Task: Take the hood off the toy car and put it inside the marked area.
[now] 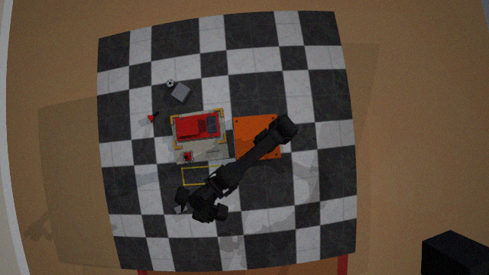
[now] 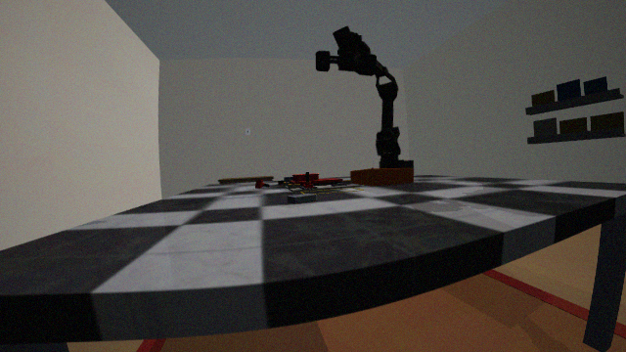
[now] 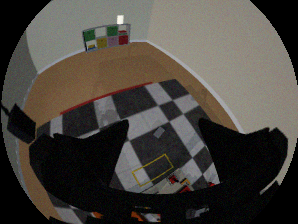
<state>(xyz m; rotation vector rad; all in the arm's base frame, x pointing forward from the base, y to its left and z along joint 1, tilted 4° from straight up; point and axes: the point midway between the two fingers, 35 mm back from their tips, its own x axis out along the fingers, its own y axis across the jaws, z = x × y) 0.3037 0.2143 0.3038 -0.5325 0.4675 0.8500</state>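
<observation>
The arm (image 2: 386,117) is reaching high above the tabletop (image 1: 325,95), and its fingers are standing wide apart with nothing between them; the wrist view shows checker squares, the yellow outline and some red parts far below in the gap. The car (image 1: 197,127) is sitting on a grey plate near the tabletop's centre, a little toward the left edge, and its hood (image 1: 187,127) appears to be in place as the red panel on the left part of the body, though the top view is too coarse to show the seam. The marked area (image 1: 195,176), a yellow outline, is lying just beside the plate on the side toward the near edge in the top view.

Several risks are showing. The gripper (image 1: 182,198) is hanging past the outline, toward the near-left corner, so a straight descent would be missing the car altogether. A small grey block (image 1: 180,209) is lying under the gripper, and a careless drop could be knocking it. The hood looks low and flat, so the fingers could be closing on the whole body and dragging the car off its plate, or slipping off the thin edge. Small red parts (image 1: 152,117) are lying near the car toward the left edge and could be swept aside. The outline is narrow, so the hood may land across its border.
</observation>
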